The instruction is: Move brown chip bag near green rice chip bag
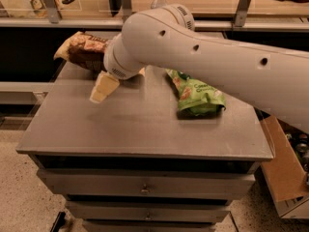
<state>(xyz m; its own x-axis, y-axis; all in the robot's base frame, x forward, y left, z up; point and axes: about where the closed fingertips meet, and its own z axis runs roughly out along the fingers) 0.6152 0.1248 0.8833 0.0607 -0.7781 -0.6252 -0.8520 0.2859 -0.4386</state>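
Gripper [103,88] low over cabinet top [135,129], probably staged for the grab (spread or pinching: can't tell); brown chip bag [84,50] just beyond it, green rice chip bag [198,95] well apart on its right.

No lettering can be read on green rice chip bag [198,98]; gripper [103,89] hovers beside brown chip bag [85,50]

brown chip bag [84,50] back-left, beside the jaws; green rice chip bag [198,96] right
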